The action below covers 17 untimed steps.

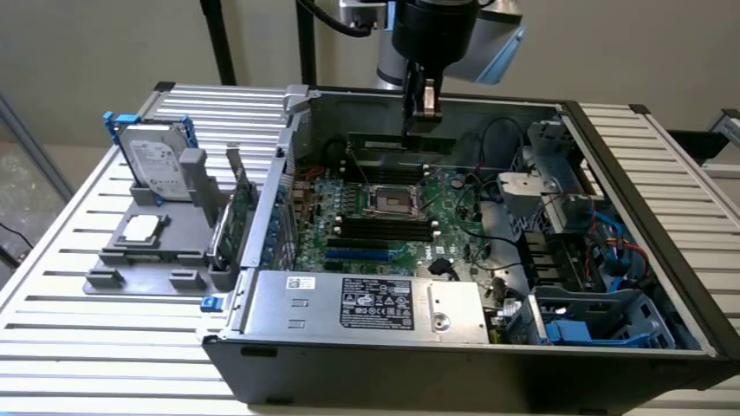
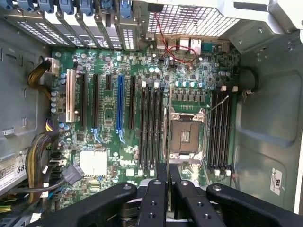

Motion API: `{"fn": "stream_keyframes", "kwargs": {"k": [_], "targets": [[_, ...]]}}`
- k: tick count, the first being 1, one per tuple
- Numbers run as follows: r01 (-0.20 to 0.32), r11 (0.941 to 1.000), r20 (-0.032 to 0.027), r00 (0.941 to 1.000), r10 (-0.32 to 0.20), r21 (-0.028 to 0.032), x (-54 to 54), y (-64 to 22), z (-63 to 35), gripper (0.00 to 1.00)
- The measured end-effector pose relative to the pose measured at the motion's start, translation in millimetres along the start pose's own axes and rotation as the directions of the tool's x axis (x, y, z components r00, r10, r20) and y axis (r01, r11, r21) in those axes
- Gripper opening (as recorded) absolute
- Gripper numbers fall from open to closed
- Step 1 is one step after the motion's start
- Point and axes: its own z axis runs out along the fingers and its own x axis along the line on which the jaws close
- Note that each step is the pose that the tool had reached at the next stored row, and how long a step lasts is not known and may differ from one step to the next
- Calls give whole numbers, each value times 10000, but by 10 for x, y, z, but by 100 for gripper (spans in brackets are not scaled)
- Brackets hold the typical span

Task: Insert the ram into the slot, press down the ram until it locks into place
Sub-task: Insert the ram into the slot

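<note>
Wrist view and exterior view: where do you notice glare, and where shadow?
Exterior view: the slatted white metal table is bright, the open dark computer case shaded inside. Wrist view: the perforated silver grille glares; the black gripper looks dark.

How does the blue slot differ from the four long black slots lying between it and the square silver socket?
The blue slot is single; the black slots form a row of four. The blue slot is shorter than the black slots. The black slots lie beside the silver socket; the blue slot lies farther off. All are narrow, parallel and empty.
</note>
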Motion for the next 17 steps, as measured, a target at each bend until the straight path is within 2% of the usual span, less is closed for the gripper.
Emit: {"fn": "stream_keyframes", "kwargs": {"k": [10, 17], "targets": [[-17, 10000, -28, 10000, 17, 1, 18, 0, 182, 13], [-17, 10000, -97, 10000, 17, 0, 39, -2, 291, 13]]}}
